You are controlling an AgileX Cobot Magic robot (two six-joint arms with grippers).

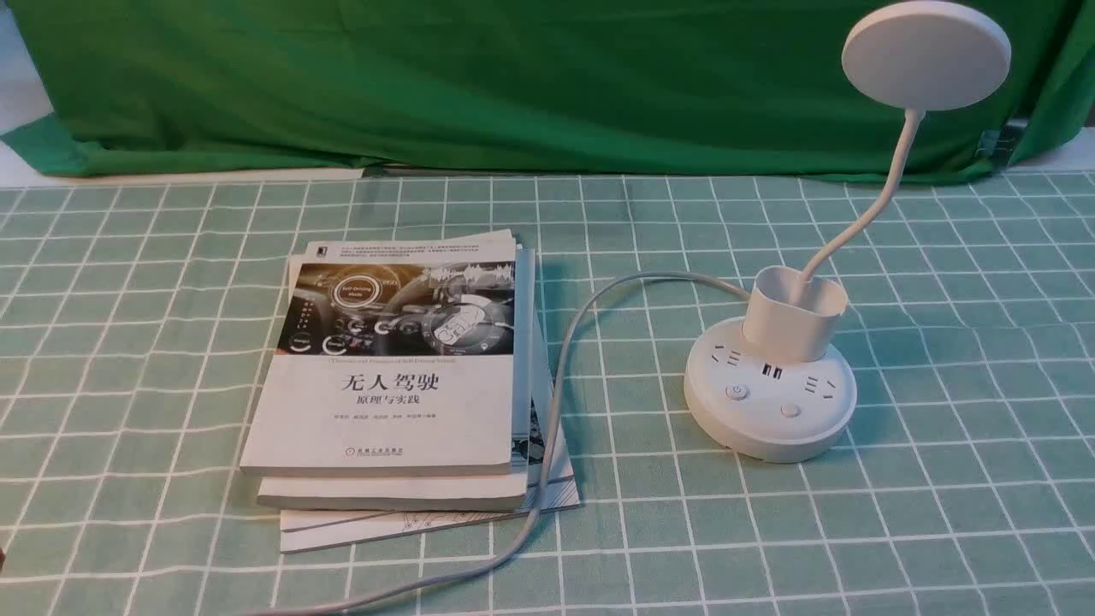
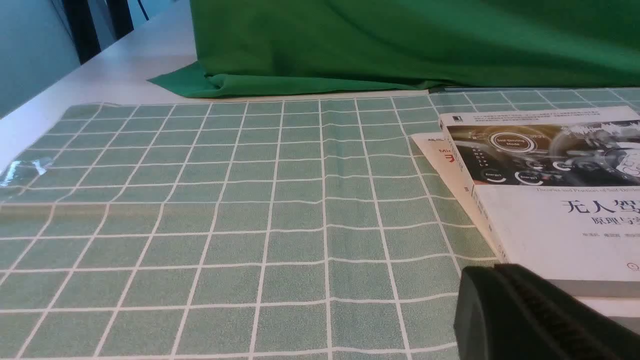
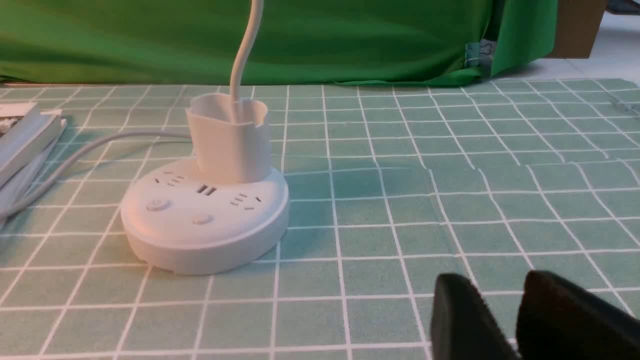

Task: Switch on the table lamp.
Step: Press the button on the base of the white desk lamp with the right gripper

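Note:
The white table lamp stands right of centre in the front view on its round base (image 1: 770, 402). A cup holder (image 1: 794, 312), a thin bent neck (image 1: 864, 214) and a disc head (image 1: 926, 55) rise from it. The head looks unlit. Two round buttons (image 1: 736, 392) (image 1: 790, 410) sit on the base's near side. In the right wrist view the base (image 3: 205, 225) lies ahead and to one side of my right gripper (image 3: 497, 280), which is open, empty and apart from it. My left gripper (image 2: 492, 268) is shut and empty beside the books. Neither gripper shows in the front view.
A stack of books (image 1: 402, 376) lies left of the lamp on the green checked tablecloth (image 1: 941, 513). The lamp's grey cord (image 1: 565, 376) curves from the base past the books to the table's near edge. A green cloth backdrop (image 1: 513, 77) hangs behind.

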